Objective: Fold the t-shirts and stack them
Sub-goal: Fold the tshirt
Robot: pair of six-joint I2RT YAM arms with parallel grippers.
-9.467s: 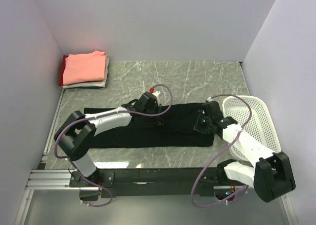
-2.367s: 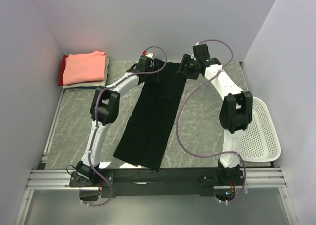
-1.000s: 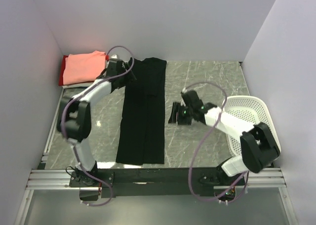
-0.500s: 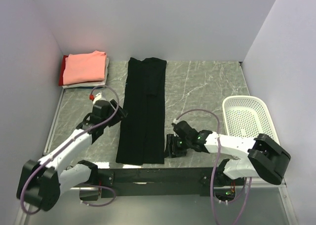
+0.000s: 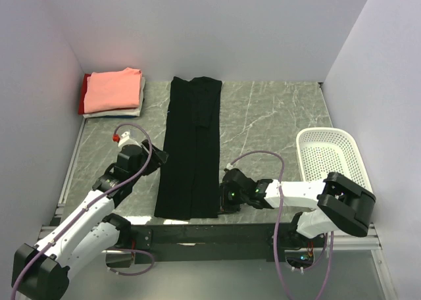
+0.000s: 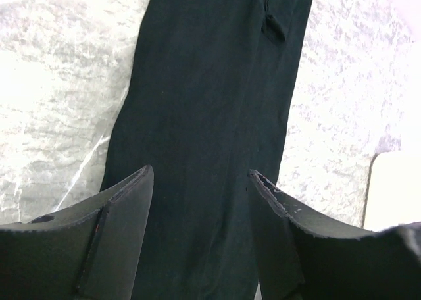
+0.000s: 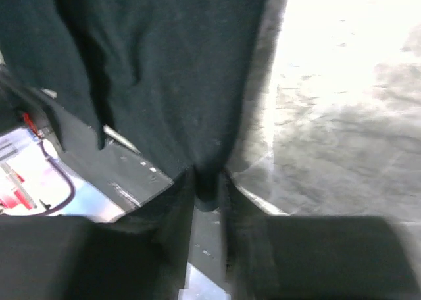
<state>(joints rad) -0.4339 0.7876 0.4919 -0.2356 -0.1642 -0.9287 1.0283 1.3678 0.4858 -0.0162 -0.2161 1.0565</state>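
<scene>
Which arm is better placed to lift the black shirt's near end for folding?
Right. The right gripper pinches the black t-shirt at its near corner; the left gripper hangs open, farther up the strip.

White mesh basket (image 5: pixel 323 156) sits on marble table (image 5: pixel 276 116).

The folded t-shirt (image 5: pixel 192 149) lies between the t-shirt stack (image 5: pixel 113 93), far left, and the basket (image 5: pixel 327 131), right.
</scene>
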